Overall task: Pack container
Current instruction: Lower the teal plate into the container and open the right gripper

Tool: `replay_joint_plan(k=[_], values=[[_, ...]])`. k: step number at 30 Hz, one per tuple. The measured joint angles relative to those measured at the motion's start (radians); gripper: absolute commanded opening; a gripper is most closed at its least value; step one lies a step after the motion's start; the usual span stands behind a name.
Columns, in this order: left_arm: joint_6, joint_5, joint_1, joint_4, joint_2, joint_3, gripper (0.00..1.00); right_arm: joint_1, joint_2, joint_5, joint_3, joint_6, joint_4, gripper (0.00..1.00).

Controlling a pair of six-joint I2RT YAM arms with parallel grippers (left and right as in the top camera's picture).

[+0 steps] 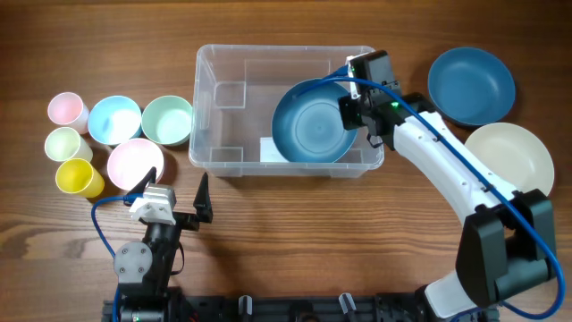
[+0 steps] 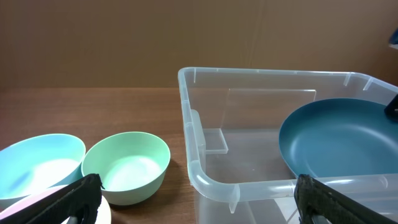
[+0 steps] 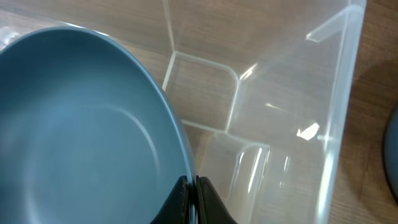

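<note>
Left edge of the table: pink cup point(image 1: 67, 109), pale cup point(image 1: 64, 143) and yellow cup point(image 1: 79, 177), with the light blue bowl point(image 1: 114, 119), pink bowl point(image 1: 134, 163) and green bowl point(image 1: 167, 121) clustered just beside them.

Near edge, left of centre: your left hand point(image 1: 176, 192) is spread wide and holds nothing. One finger hangs over the pink bowl's rim, so a careless swing could shove that bowl into its neighbours.

Mid-table, toward the far edge: the container point(image 1: 286, 50), just beside the green bowl. The blue plate point(image 1: 308, 125) fills its right half and looks tilted, high side toward the right wall.

Your right hand point(image 3: 189, 186) is pinched tight on that plate's rim, near the top of the container and close to the right wall.

Likely trouble:
- Let go while the plate is tilted and it may drop, clatter and slide.
- Lift out crooked and a finger could catch the wall, and the light container might be dragged along.
- The plate could end up propped on the wall and not lie flat.

Right edge: second blue plate point(image 1: 471, 85) and cream plate point(image 1: 509, 159), apart from the container.
</note>
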Motion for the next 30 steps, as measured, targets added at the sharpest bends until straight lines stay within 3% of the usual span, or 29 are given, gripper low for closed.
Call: replay_joint_plan(k=[9,17,18,19,21,25,30], values=[[0.000,0.000,0.000,0.000,0.000,0.000,1.00,-0.001,0.000,-0.006,0.020,-0.004,0.001,0.53],[0.000,0.000,0.000,0.000,0.000,0.000,1.00,-0.001,-0.033,0.026,0.181,0.071,-0.213,0.54],[0.000,0.000,0.000,0.000,0.000,0.000,1.00,-0.003,-0.049,0.050,0.206,0.108,-0.272,0.55],[0.000,0.000,0.000,0.000,0.000,0.000,1.00,-0.009,-0.069,0.076,0.228,0.149,-0.323,0.72],[0.000,0.000,0.000,0.000,0.000,0.000,1.00,-0.035,-0.117,0.122,0.260,0.246,-0.406,0.80],[0.000,0.000,0.000,0.000,0.000,0.000,1.00,-0.175,-0.237,0.171,0.282,0.409,-0.539,0.84],[0.000,0.000,0.000,0.000,0.000,0.000,1.00,-0.451,-0.323,0.178,0.288,0.492,-0.655,0.86]])
